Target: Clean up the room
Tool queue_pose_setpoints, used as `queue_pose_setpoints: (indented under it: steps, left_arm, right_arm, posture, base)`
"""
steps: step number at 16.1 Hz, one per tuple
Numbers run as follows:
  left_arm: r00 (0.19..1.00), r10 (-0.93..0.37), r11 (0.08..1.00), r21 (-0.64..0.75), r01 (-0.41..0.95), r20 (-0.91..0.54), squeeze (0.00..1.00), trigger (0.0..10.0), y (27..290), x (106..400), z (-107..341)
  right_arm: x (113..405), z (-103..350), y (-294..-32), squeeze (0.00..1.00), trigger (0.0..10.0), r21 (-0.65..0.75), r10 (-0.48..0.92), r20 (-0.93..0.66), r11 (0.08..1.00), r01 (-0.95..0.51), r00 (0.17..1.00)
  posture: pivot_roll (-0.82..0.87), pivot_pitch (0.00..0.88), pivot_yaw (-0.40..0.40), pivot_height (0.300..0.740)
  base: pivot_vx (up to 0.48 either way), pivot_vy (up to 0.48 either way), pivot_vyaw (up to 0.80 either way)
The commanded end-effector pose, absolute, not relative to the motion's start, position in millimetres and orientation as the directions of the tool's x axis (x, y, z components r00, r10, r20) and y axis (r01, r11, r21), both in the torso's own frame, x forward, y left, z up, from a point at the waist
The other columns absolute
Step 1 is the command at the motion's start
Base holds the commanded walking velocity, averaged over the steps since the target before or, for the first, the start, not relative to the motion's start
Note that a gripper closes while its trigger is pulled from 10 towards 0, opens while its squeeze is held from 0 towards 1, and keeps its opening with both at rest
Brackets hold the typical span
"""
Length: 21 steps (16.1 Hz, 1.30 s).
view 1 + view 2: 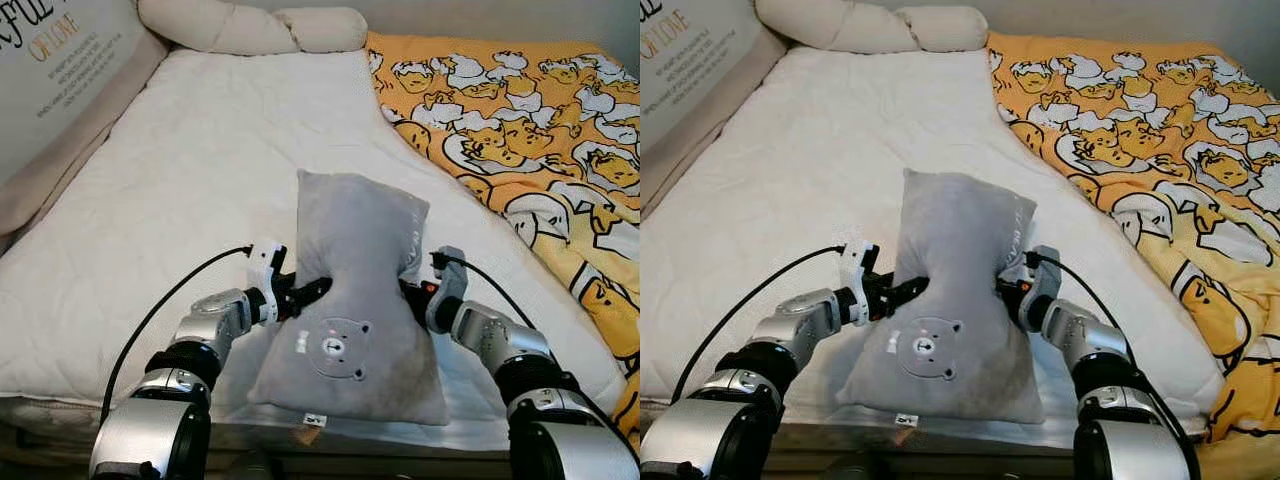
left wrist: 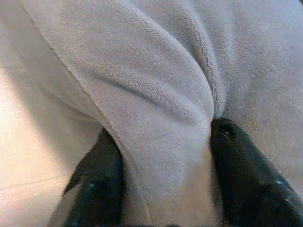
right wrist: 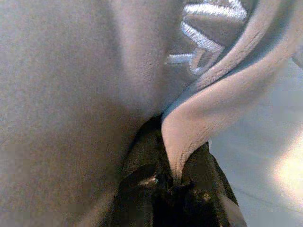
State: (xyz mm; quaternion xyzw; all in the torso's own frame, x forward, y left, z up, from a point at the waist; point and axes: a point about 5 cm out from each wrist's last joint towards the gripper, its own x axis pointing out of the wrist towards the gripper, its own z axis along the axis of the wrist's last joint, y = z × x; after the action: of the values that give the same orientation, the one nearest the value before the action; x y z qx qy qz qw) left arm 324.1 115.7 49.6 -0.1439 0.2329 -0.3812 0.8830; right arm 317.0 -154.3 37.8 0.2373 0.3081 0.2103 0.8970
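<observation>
A grey plush pillow (image 1: 350,290) with a bear patch and stitched lettering lies on the white mattress (image 1: 180,190), near its front edge. My left gripper (image 1: 312,290) pinches the pillow's left side at its waist; in the left wrist view the black fingers (image 2: 102,184) clamp a fold of grey plush (image 2: 161,113). My right gripper (image 1: 410,292) pinches the right side; in the right wrist view its fingers (image 3: 199,179) squeeze the pillow's seamed edge (image 3: 199,118). The pillow is cinched in between the two grippers.
A yellow blanket (image 1: 520,130) with a cartoon egg print covers the bed's right side. Cream bolster pillows (image 1: 250,25) lie along the head of the bed. A padded panel with lettering (image 1: 50,70) lines the left side. The bed's front edge (image 1: 300,430) is just below the arms.
</observation>
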Motion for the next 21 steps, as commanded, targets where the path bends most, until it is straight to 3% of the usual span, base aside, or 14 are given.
queue_pose_setpoints:
  steps: [1, 17, 19, 21]
  left_arm:
    - [0.598, -0.746, 0.659, -0.449, 0.603, -0.292, 0.12, 0.0, 108.3, 323.9, 49.4]
    - [0.645, -0.727, 0.660, -0.500, 0.561, -0.236, 0.13, 0.0, 112.1, 324.1, 51.4]
    - [0.617, -0.759, 0.636, -0.433, 0.638, -0.206, 0.13, 0.0, 106.5, 327.6, 62.5]
    - [0.614, -0.765, 0.637, -0.370, 0.676, -0.196, 0.12, 0.0, 104.0, 330.2, 69.6]
  right_arm:
    - [319.6, 43.3, -137.7, 0.00, 0.0, 0.564, 0.563, -0.418, 0.776, -0.283, 0.713]
    - [319.4, 42.8, -125.7, 0.00, 0.0, 0.538, 0.499, -0.373, 0.803, -0.257, 0.782]
    - [326.5, 55.9, -128.7, 0.00, 0.0, 0.507, 0.417, -0.315, 0.833, -0.221, 0.852]
    - [328.9, 61.1, -129.3, 0.00, 0.0, 0.481, 0.392, -0.295, 0.849, -0.220, 0.871]
  posture:
    - [0.02, 0.000, -0.015, 0.740]
    - [0.05, 0.000, -0.020, 0.740]
    - [0.05, 0.000, -0.010, 0.740]
    - [0.05, 0.000, -0.001, 0.740]
  base:
    - [0.000, 0.000, 0.00]
    - [0.000, 0.000, 0.00]
    - [0.000, 0.000, 0.00]
    - [0.000, 0.000, 0.00]
